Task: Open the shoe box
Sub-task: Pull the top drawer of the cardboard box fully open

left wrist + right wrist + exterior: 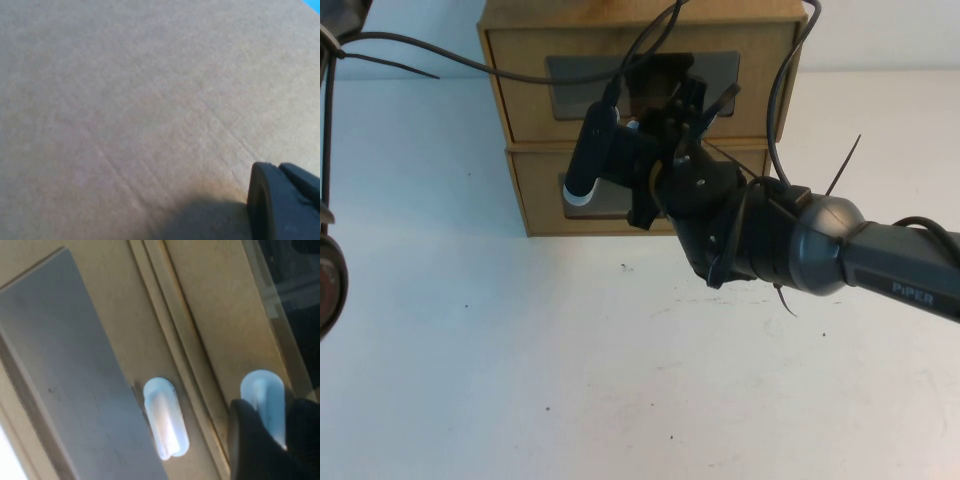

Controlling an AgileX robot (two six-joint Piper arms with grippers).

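**Q:** Where's the right claw?

**Me:** My right claw is up against the drawer front of the upper shoe box. Its fingers are partly spread, one on each side of a white pull tab. I see no firm pinch on the tab.

**Q:** What's near it?

**Me:** A second white tab is just beside the claw, across the seam between the two boxes. That one belongs to the lower shoe box, directly under the claw. A grey panel touches that tab on the side away from the claw.

**Q:** What's in the boxes?

**Me:** Both drawers are shut, so the contents are hidden. The boxes are stacked on the white bench, which spreads out behind the claw on my side.

**Q:** And the left claw?

**Me:** My left claw is close to a plain brown cardboard surface. I can't tell how open it is, and I see nothing in it.
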